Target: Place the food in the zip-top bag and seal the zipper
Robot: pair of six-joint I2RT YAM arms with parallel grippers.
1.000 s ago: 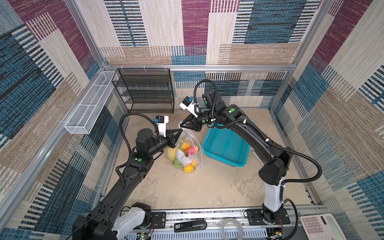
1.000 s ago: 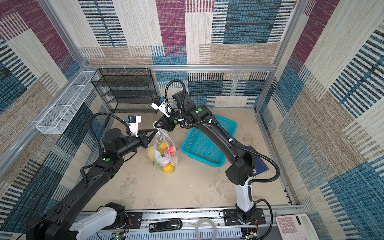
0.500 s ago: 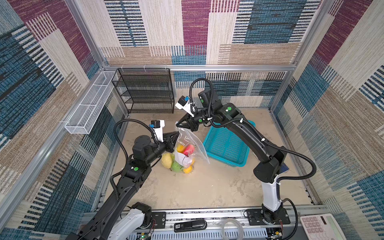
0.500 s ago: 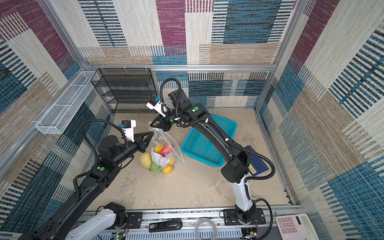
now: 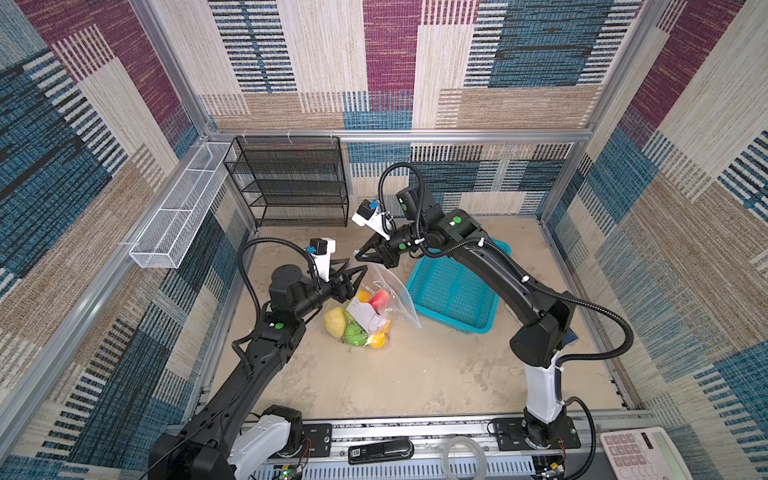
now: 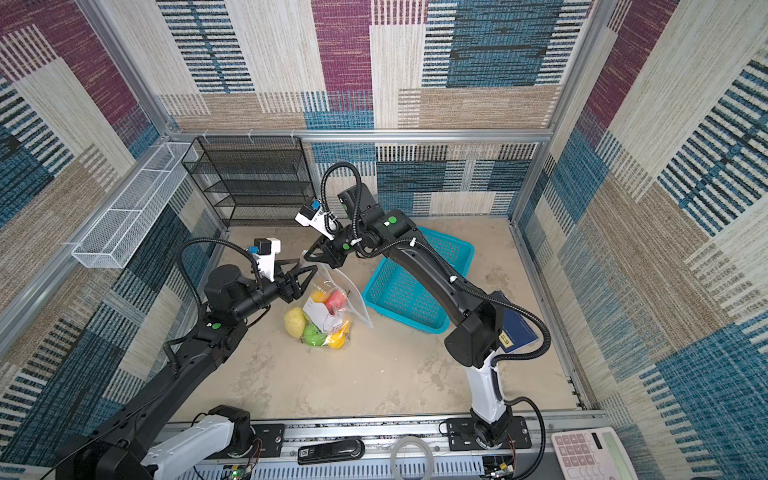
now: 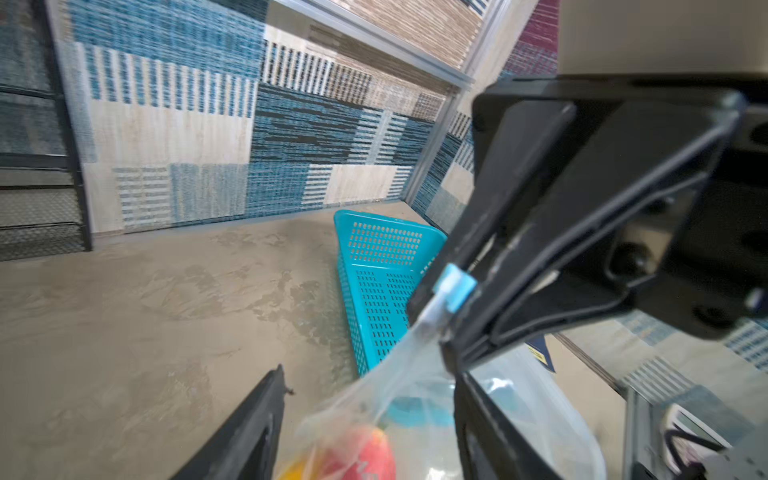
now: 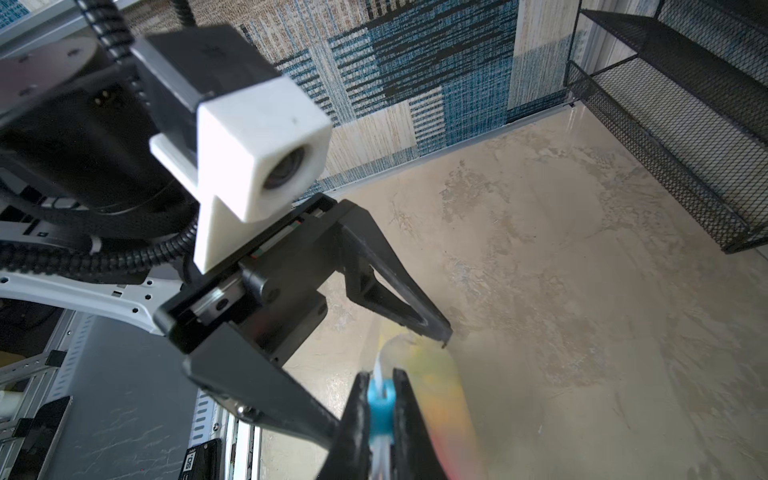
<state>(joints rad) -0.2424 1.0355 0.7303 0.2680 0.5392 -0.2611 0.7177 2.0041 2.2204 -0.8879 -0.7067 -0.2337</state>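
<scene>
Sealing step: food [image 5: 354,333] is in the zip-top bag [image 5: 390,291]. The right hand [image 5: 358,257] pinches the zipper slider [image 8: 380,405]; the left hand [image 5: 357,264] is spread and empty. Next: run the slider to the zipper's end if it's short, then let go.

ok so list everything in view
zip-top bag: one, clear, mid-table, corner lifted
zipper slider: one, light blue, in the right gripper
toy food: five or more, red, green, yellow, orange, low in the bag
basket: one, turquoise, right of bag
wire rack: one, black, back wall
wire tray: one, white, left wall
calculator: one, white, front right corner
left gripper: black, open, by the bag's top
right gripper: black, shut on zipper slider
</scene>
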